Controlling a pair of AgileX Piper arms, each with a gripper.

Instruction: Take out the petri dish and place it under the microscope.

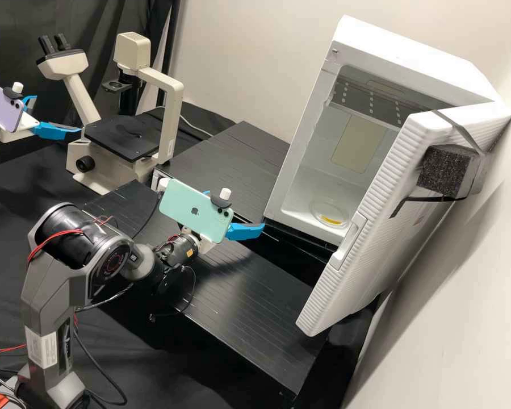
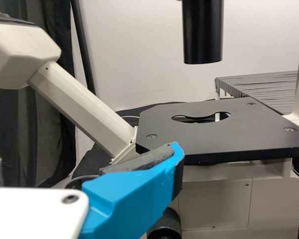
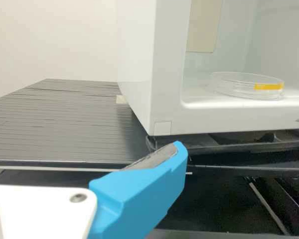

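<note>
Toward the high view's left edge, my left gripper [image 1: 57,114] stands open beside the microscope [image 1: 122,136]. In the left wrist view, a finger of my left gripper [image 2: 134,196] shows before the black stage [image 2: 209,129], which has a cutout. My right gripper [image 1: 236,211] is open outside the white cabinet [image 1: 311,128], near its front lower corner. The clear petri dish [image 1: 330,215], marked with yellow tape, lies on the cabinet floor. The right wrist view shows the petri dish [image 3: 244,85] inside, beyond and above a finger of my right gripper [image 3: 142,191]; they are apart.
The cabinet door [image 1: 375,227] hangs open on the right, with a dark foam block [image 1: 445,170] strapped to it. Black slatted platforms [image 1: 244,295] stand in front of the cabinet and beside it. A black cylinder [image 2: 203,32] hangs over the microscope stage.
</note>
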